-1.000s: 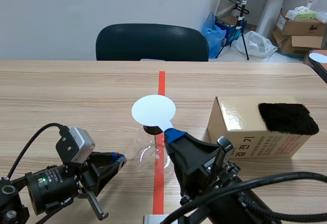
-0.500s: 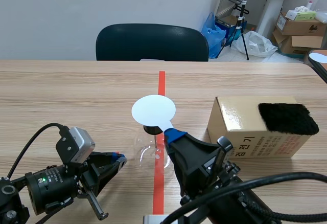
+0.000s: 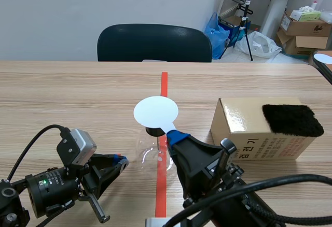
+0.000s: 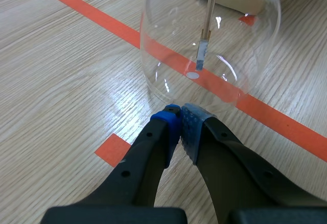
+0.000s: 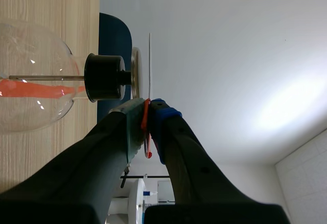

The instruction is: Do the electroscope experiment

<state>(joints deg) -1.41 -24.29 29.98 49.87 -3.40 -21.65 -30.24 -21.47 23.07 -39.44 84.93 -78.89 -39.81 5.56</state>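
White disc [image 3: 155, 111] unmoved, clamped in right tool [image 5: 145, 112] over flask [image 3: 151, 154], left tool [image 4: 180, 117] pinched empty.

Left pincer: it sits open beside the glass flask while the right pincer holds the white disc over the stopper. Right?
Not quite. The left pincer is shut, not open: the left wrist view shows its pads meeting just short of the glass flask. The rest stands: the right pincer holds the white disc over the stopper.
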